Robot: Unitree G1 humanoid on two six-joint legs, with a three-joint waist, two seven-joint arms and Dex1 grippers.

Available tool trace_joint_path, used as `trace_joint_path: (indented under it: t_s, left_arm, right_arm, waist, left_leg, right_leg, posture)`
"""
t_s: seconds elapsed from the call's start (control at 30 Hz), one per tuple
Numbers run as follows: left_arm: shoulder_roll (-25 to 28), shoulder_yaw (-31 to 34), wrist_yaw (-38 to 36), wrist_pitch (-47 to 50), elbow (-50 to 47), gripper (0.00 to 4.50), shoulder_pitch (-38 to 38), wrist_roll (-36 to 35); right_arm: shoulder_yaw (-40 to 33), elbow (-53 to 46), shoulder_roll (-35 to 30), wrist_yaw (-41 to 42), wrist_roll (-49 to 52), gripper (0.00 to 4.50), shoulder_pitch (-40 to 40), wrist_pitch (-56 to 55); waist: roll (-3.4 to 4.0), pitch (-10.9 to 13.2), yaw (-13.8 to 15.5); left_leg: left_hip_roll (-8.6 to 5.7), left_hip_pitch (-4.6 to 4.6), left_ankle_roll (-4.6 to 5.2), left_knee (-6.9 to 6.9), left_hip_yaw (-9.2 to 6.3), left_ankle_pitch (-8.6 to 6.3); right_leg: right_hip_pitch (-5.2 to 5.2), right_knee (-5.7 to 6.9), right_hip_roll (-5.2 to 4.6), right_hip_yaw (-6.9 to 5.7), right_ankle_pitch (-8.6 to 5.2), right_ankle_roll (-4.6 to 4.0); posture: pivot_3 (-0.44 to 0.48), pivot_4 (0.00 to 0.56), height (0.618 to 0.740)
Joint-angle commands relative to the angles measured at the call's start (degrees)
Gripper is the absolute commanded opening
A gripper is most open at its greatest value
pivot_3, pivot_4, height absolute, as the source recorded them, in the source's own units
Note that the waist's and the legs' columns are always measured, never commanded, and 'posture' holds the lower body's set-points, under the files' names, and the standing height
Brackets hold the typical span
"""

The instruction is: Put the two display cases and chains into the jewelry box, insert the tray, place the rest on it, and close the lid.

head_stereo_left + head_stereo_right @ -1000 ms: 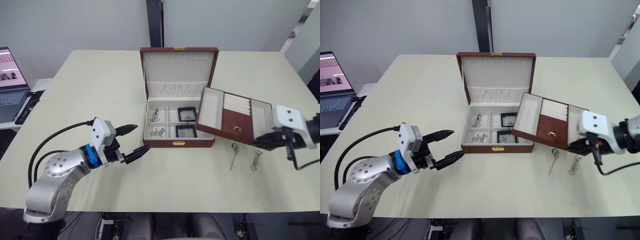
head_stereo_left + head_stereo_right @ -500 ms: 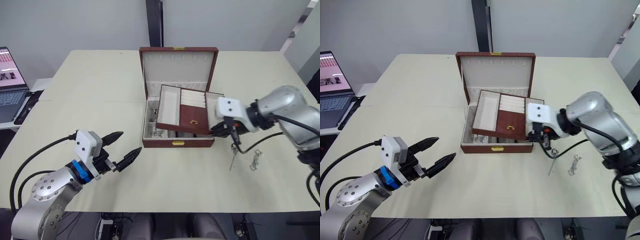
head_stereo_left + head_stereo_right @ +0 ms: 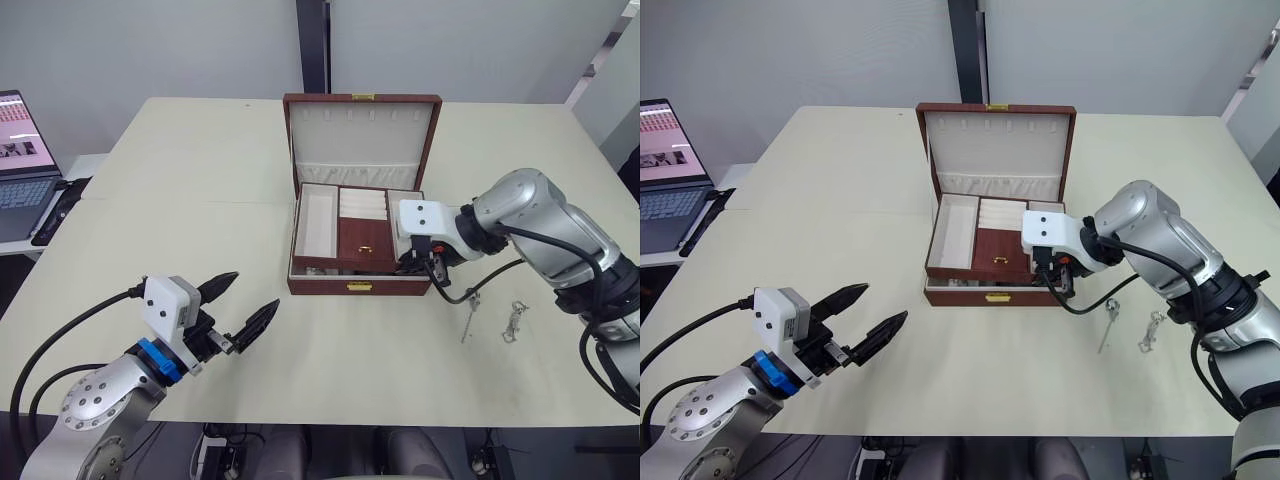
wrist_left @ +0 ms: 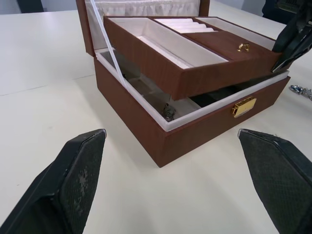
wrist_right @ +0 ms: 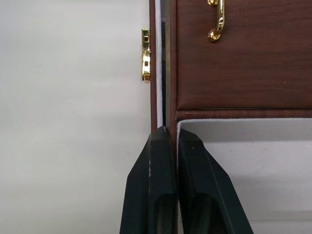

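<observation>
The right gripper (image 5: 168,146) pinches the front-right wall of the one wooden tray (image 3: 358,228), holding it tilted over the open jewelry box (image 3: 357,285), its left end still propped above the rim, likely so it can be lowered level onto the compartments. Under it, in the left wrist view, a chain (image 4: 169,112) lies inside. Two loose metal pieces (image 3: 490,314) wait on the table (image 3: 200,180) at the box's four o'clock. The left gripper (image 3: 240,312) hovers at eight o'clock, spread wide and empty.

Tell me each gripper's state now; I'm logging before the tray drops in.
Left gripper: open, empty.
Right gripper: shut on the tray wall, above the jewelry box.
</observation>
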Motion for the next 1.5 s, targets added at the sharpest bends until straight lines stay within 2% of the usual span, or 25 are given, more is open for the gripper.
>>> trace_joint_path:
  t_s: [0.03, 0.73, 1.37, 1.5]
  left_arm:
    - [-0.61, -0.01, 0.73, -1.47, -2.57, 4.50, 0.47, 0.13]
    - [-0.20, -0.30, 1.40, -1.49, -2.92, 4.50, 0.37, 0.00]
    - [-0.07, -0.64, 1.34, -1.37, -2.24, 4.50, -0.49, 0.34]
    - [0.04, -0.47, 1.16, -1.43, -2.03, 4.50, -0.60, 0.27]
  right_arm:
    - [-0.65, -0.82, -0.02, 0.57, -1.04, 0.01, -1.97, -1.21]
    - [0.00, 0.37, 2.65, 0.26, -2.91, 0.01, -2.43, 1.32]
    - [0.42, 4.33, 3.40, 0.40, -4.59, 0.01, -2.23, -1.47]
    - [-0.25, 3.23, 3.11, 0.98, -3.82, 0.97, -2.16, -1.08]
  waist:
    - [0.00, 0.00, 0.00]
    - [0.00, 0.00, -0.01]
    - [0.00, 0.00, -0.02]
    - [0.00, 0.00, -0.03]
  left_leg:
    - [0.00, 0.00, 0.00, 0.00, 0.00, 0.00]
    - [0.00, 0.01, 0.00, 0.00, -0.01, 0.00]
    - [0.00, 0.01, 0.00, 0.00, 0.00, 0.00]
    - [0.00, 0.01, 0.00, -0.01, 0.00, 0.00]
  right_leg:
    - [0.00, 0.00, 0.00, 0.00, 0.00, 0.00]
    - [0.00, 0.00, 0.00, 0.00, 0.00, 0.00]
    - [0.01, 0.00, 0.00, 0.00, 0.00, 0.00]
    - [0.01, 0.00, 0.00, 0.00, 0.00, 0.00]
  posture:
    - [0.000, 0.150, 0.740]
    - [0.000, 0.150, 0.740]
    - [0.000, 0.150, 0.740]
    - [0.000, 0.150, 0.740]
